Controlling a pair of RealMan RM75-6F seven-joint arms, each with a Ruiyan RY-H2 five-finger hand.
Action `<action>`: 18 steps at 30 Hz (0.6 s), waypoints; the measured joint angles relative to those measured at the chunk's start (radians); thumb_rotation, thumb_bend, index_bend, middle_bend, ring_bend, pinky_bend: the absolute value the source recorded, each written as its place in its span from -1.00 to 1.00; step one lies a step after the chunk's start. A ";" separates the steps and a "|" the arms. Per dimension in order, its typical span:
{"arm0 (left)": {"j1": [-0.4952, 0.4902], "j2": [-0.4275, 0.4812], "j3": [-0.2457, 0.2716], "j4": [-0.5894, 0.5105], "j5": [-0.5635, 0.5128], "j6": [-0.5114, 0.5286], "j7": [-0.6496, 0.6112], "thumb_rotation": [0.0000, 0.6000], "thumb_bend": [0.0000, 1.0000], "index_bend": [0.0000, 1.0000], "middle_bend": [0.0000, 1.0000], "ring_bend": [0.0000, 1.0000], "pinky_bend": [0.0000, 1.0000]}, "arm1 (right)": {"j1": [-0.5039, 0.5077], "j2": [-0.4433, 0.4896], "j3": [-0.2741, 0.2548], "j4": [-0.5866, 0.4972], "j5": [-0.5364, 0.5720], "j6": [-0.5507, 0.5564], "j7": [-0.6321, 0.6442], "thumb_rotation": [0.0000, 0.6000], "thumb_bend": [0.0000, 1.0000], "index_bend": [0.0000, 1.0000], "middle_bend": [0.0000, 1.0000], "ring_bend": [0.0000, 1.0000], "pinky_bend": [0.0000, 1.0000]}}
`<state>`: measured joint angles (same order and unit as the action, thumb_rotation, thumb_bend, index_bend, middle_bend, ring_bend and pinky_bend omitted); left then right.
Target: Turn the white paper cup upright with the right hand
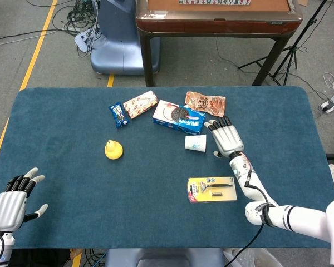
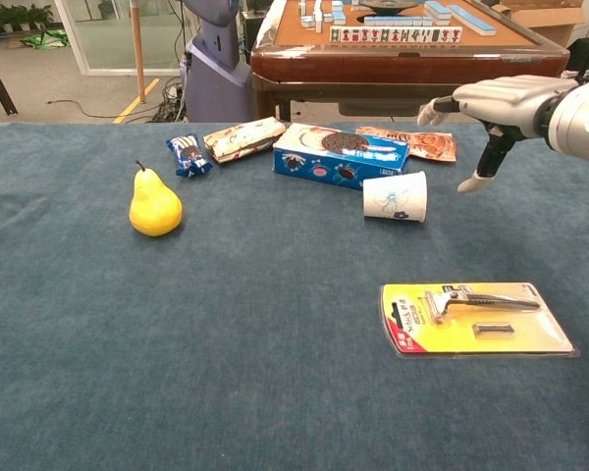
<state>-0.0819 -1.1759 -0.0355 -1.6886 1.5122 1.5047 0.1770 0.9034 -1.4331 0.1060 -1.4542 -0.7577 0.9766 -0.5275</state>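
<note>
Head view: the white paper cup point(image 1: 195, 143) lies on its side on the blue table point(image 1: 72, 178), just in front of the blue biscuit box point(image 1: 178, 117) and well clear of the yellow pear point(image 1: 113, 149). The right hand point(image 1: 227, 139) hovers just beside the cup on its far-right side, fingers spread and extended, holding nothing; no contact with the cup is visible. The left hand point(image 1: 10, 196) hovers at the near left edge of the table, fingers loosely apart and empty. The razor pack point(image 1: 212, 189) lies nearer the robot than the cup, apart from it.

Chest view: the cup point(image 2: 396, 196) is confirmed lying flat, wider mouth toward the right hand, narrower base toward the pear point(image 2: 155, 203), a faint blue print on its wall. The right hand point(image 2: 491, 103) is raised above and to the side of it, open, thumb hanging down. The left hand does not show here.

Assessment: the cup is judged very light, thin-walled and easily crushed or rolled; a firm squeeze would likely dent it, and a nudge would send it rolling on the cloth. The better hold appears to be a gentle pinch across the wall near the stiffer rolled rim, then a tilt onto the base
</note>
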 measured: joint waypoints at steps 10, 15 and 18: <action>0.001 0.000 0.003 0.006 0.000 -0.002 -0.011 1.00 -0.71 -0.50 -0.75 -0.67 -0.74 | -0.011 -0.082 0.025 0.078 0.016 -0.033 0.016 1.00 -0.71 -0.50 -0.71 -1.00 -1.00; -0.001 0.000 0.004 0.012 0.001 -0.005 -0.019 1.00 -0.71 -0.50 -0.75 -0.67 -0.75 | -0.006 -0.128 0.037 0.120 0.029 -0.035 -0.001 1.00 -0.71 -0.50 -0.71 -1.00 -1.00; -0.001 -0.001 0.005 0.018 0.001 -0.006 -0.024 1.00 -0.71 -0.50 -0.75 -0.67 -0.74 | -0.001 -0.163 0.045 0.153 0.045 -0.032 -0.022 1.00 -0.71 -0.49 -0.70 -1.00 -1.00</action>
<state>-0.0825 -1.1774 -0.0305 -1.6710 1.5132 1.4987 0.1525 0.9024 -1.5965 0.1515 -1.3012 -0.7128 0.9442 -0.5495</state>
